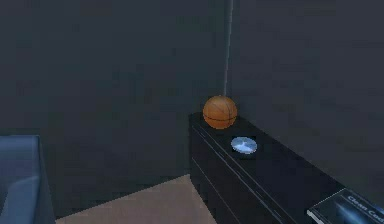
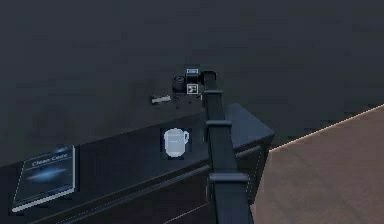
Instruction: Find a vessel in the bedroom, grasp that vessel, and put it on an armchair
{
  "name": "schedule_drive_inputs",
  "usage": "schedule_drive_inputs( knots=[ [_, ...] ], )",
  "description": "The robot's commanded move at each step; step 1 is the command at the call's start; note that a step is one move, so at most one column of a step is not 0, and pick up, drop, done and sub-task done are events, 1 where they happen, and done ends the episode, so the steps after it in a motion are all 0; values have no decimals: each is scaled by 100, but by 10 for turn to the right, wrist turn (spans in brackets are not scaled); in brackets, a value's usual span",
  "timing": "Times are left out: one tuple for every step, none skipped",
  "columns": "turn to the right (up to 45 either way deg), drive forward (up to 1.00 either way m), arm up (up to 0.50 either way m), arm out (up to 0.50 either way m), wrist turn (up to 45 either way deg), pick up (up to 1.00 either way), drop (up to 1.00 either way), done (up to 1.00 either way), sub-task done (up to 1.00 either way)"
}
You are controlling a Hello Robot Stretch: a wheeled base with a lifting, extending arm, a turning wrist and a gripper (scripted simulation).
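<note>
The fingers (image 2: 160, 99) hung past the white mug (image 2: 176, 142) holding nothing, so a careless descent or pull-back risked knocking it over on the dark desk (image 2: 120, 160).

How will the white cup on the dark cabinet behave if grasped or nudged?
The white cup looks rigid and probably light, so it should lift easily. It stands upright and squat on the dark cabinet, so a nudge would likely slide it rather than tip it. Its smooth sides may be slippery.
</note>
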Motion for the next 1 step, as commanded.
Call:
schedule_drive_inputs(
  knots=[
    [0, 0, -30, 0, 0, 0, 0, 0, 0]
  ],
)
